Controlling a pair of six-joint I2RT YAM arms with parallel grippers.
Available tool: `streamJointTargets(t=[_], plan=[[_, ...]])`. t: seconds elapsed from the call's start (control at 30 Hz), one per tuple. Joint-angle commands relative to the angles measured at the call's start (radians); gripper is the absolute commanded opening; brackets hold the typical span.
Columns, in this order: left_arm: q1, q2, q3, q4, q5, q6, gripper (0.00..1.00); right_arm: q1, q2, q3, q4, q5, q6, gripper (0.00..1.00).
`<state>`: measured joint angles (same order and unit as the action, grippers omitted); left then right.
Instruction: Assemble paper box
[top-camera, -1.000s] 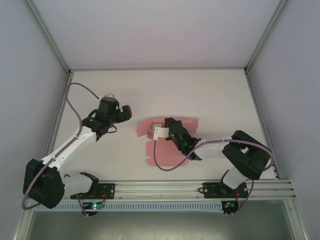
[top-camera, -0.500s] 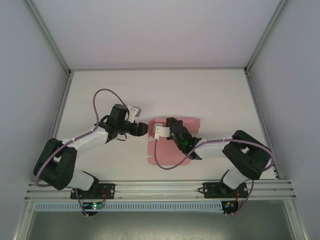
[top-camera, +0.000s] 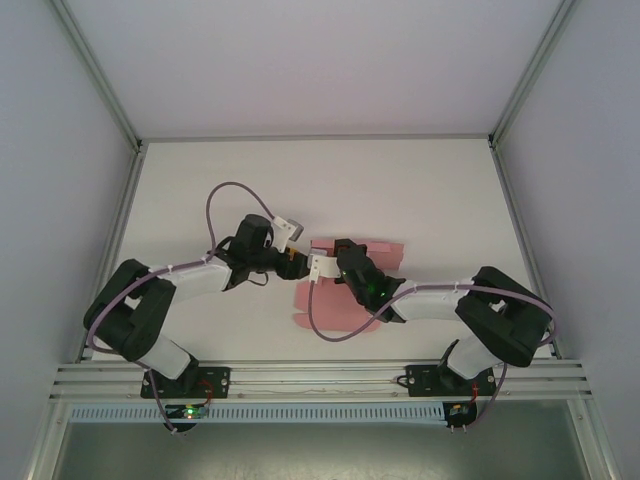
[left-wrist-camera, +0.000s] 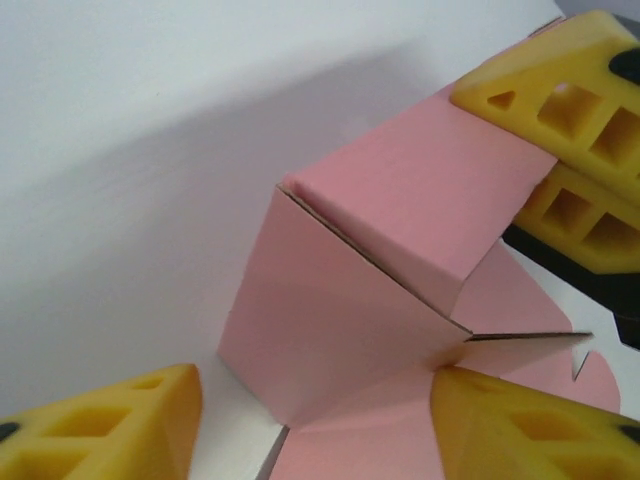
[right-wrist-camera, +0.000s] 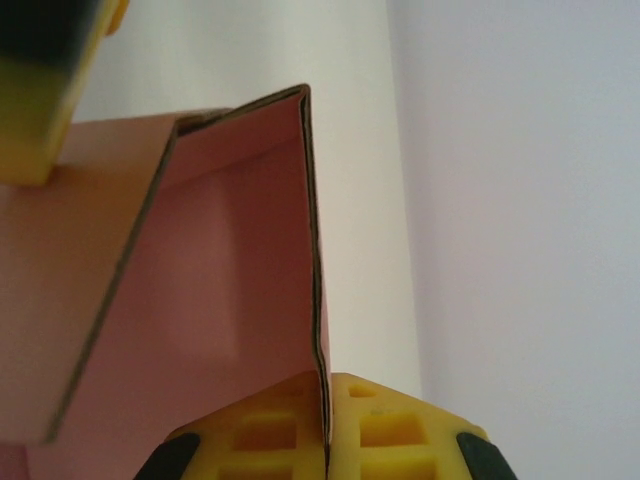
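On the left of the white table (top-camera: 200, 180), the left gripper (top-camera: 296, 258) is positioned at the left edge of the pink thin-card paper box (top-camera: 322, 300), which is laid near the table's middle, part of it flat and part folded up. In the left wrist view its yellow fingers (left-wrist-camera: 110, 425) are seen parted on either side of a raised corner of the paper box (left-wrist-camera: 340, 330). One finger is clear of the card, so nothing is judged to be clamped there, and the jaws appear to be set astride the corner so that the fold can be pressed in. Just to the right, the right gripper (top-camera: 322, 264) is closed on an upright wall, and in the right wrist view the wall's thin edge is pinched between the two yellow pads (right-wrist-camera: 390, 440). The wall is presumably held like this so that it cannot spring flat while the other side is worked. The rest of the sheet is spread flat beneath the right arm (top-camera: 440, 295)
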<state>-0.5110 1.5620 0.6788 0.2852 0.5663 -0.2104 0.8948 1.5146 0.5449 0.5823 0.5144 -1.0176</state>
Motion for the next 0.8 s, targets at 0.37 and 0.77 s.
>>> streamJointTargets(t=[0.37, 0.77], plan=[[-0.082, 0.027, -0.103, 0.086, -0.170, 0.024, 0.58, 0.040, -0.010, 0.027, -0.139, -0.028, 0.069, 0.00], [-0.087, 0.040, -0.105, 0.194, -0.139, 0.029, 0.56, 0.046, -0.014, 0.029, -0.207, -0.042, 0.093, 0.00]])
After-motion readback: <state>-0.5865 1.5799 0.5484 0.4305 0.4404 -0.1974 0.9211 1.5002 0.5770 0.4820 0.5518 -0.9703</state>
